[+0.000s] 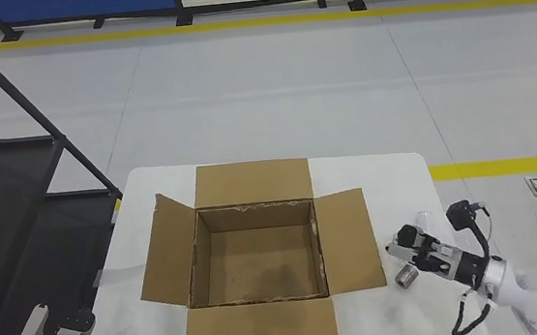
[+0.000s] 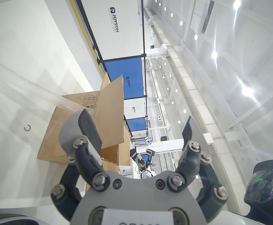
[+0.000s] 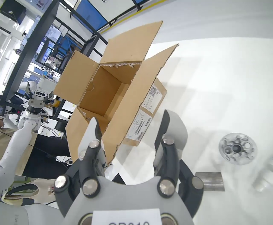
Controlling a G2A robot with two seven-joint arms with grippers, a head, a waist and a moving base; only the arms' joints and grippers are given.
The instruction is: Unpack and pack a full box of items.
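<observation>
An open cardboard box [image 1: 257, 251] stands in the middle of the white table [image 1: 385, 171], all four flaps spread out and its inside [image 3: 106, 95] bare. My right gripper [image 1: 400, 249] hovers low over the table just right of the box's right flap, facing the box, open with nothing between its fingers [image 3: 131, 127]. Beside it lie a clear round piece holding small rings [image 3: 237, 148], and a metal cylinder [image 1: 407, 276]. My left gripper [image 2: 138, 130] is open and empty, off the table's front left corner [image 1: 56, 329], looking at the box's side [image 2: 64, 127].
A black frame rack [image 1: 18, 192] stands left of the table. A small clear cup-like piece [image 1: 425, 218] sits on the table behind the right gripper. A tiny open ring [image 2: 27, 127] lies on the table near the box's left side.
</observation>
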